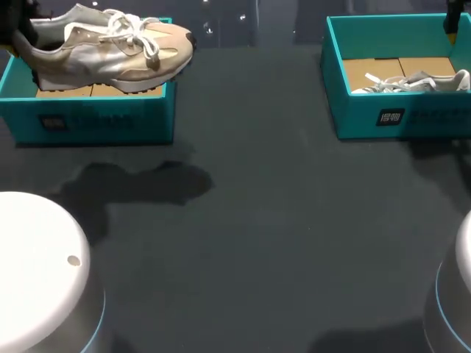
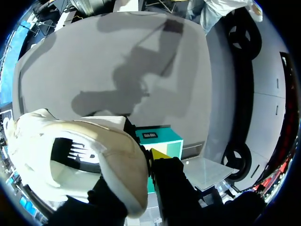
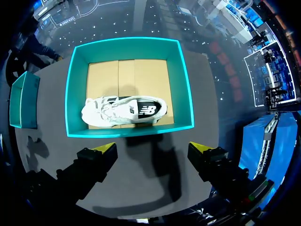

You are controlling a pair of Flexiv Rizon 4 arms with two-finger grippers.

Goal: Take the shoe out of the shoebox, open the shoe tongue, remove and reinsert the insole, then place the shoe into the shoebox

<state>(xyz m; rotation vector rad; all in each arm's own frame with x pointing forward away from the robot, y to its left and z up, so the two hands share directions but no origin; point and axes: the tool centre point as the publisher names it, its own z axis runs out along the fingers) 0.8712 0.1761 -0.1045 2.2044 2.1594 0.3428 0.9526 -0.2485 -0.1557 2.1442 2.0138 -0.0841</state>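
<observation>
The beige shoe (image 1: 110,44) hangs over the left box (image 1: 96,118), sole well above the rim, toe past the box's right wall. The left jaws are clamped on its heel end: in the left wrist view one yellow tip (image 2: 159,153) lies against the heel, and the other is hidden behind the shoe. We judge the lift-out step to be in hand; the shoe is not yet over bare worktop (image 1: 257,243).

The right jaws stand wide apart above the right box (image 1: 397,118), clear of the white shoe (image 1: 412,82) that stands on its sole inside.

Hazards from here:
- Hold at the heel only. The long toe end acts as a lever; we expect the shoe to tip toe-down or twist in the jaws under any quick move.
- Box wall. If we sink as we traverse, the sole may catch the wall and drag or tip the box.
- Loose laces (image 1: 132,29). They may snag on the rim.
- Right arm well apart. The tongue and insole steps likely need both arms; a late approach leaves the shoe poorly supported
</observation>
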